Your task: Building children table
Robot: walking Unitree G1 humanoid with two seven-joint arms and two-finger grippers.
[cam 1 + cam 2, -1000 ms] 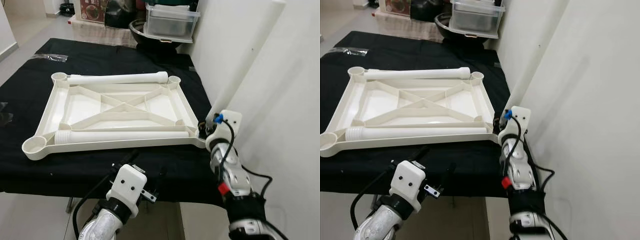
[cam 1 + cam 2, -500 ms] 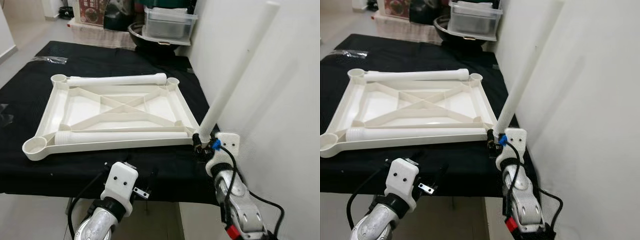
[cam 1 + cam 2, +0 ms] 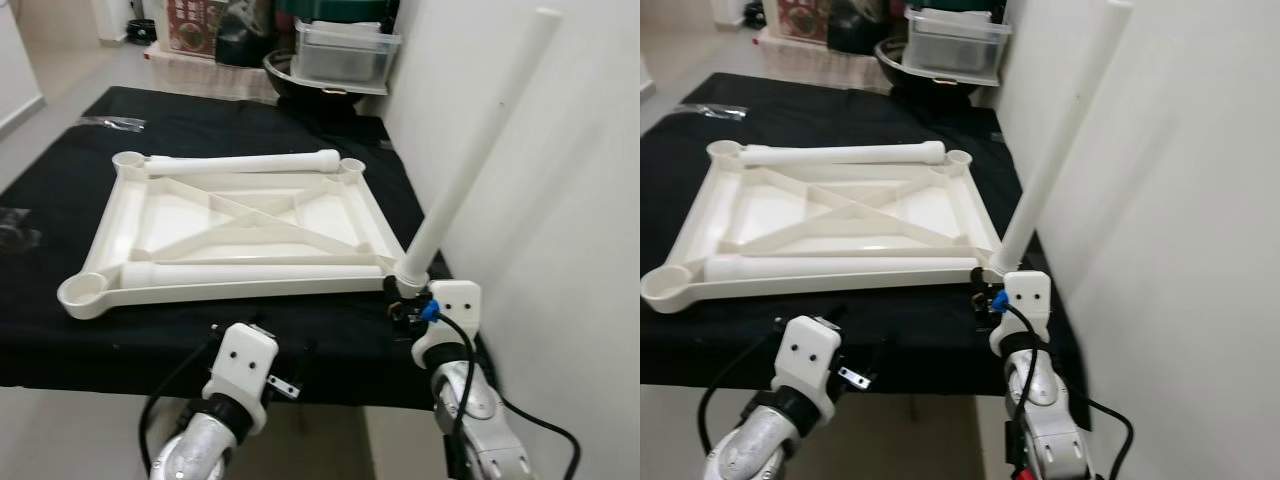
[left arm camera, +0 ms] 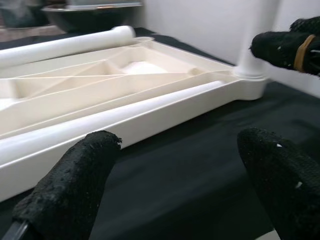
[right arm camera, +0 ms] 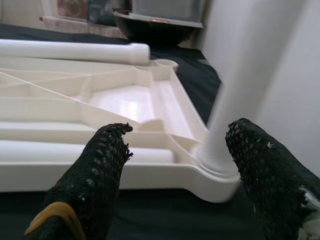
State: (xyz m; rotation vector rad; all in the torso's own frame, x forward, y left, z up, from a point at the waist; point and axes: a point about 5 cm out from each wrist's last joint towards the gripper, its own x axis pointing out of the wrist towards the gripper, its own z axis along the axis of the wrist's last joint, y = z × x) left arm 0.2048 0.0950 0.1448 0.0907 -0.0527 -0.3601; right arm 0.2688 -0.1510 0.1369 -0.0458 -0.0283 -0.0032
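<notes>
A cream children's tabletop lies upside down on a black-covered table. Two white legs lie across it, one along the far side and one along the near side. A third leg stands in the near right corner socket, leaning right toward the wall. My right gripper is open just in front of that socket, its fingers apart on either side of the leg's base without touching it. My left gripper is open and low at the table's front edge, facing the tabletop's near rim.
A white wall runs close along the table's right side. Behind the table sit a clear plastic box and a dark bowl. A plastic wrapper lies on the cloth at the far left.
My right gripper has moved but is still at the corner socket, with the leg standing there. The camera has shifted a little; the left arm has moved too.
</notes>
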